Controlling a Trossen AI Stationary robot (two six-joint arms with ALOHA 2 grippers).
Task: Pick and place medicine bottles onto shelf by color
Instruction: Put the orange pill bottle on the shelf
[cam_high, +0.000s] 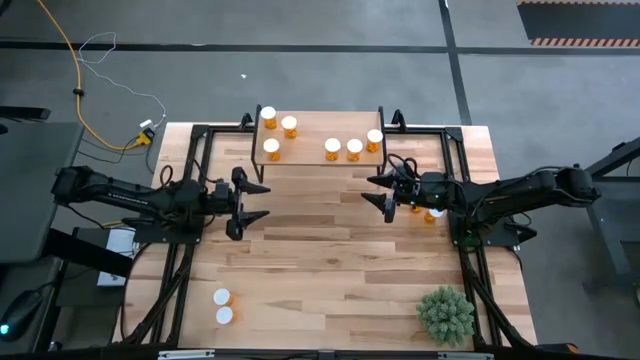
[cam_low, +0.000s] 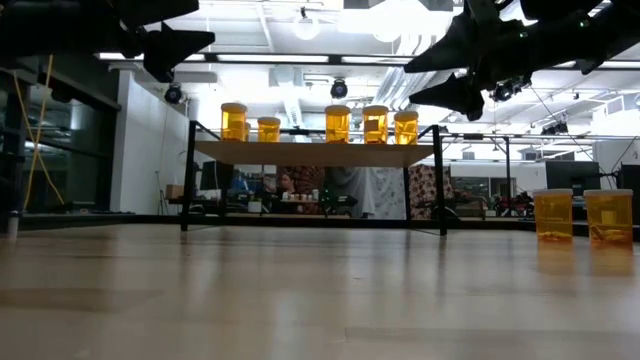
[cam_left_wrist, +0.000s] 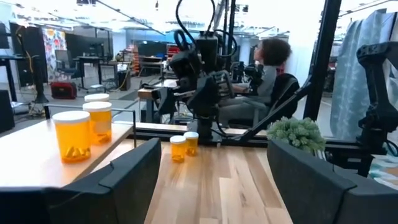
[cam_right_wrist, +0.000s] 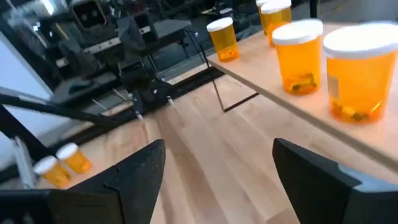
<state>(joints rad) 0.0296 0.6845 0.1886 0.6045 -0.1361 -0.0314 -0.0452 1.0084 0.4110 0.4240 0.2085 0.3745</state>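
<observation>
Both grippers stand open and empty above the table. Left gripper (cam_high: 258, 203) hovers just in front of the shelf's (cam_high: 315, 160) left end; right gripper (cam_high: 377, 192) just in front of its right end. Six medicine bottles (cam_high: 332, 148) stand on the shelf, three toward each end. Two more bottles (cam_high: 431, 212) sit beneath the right arm, near the shelf's right end. Two capped bottles (cam_high: 222, 306) lie well apart from the shelf, toward the front left. Spiky green plant (cam_high: 446, 314) at the front right.
</observation>
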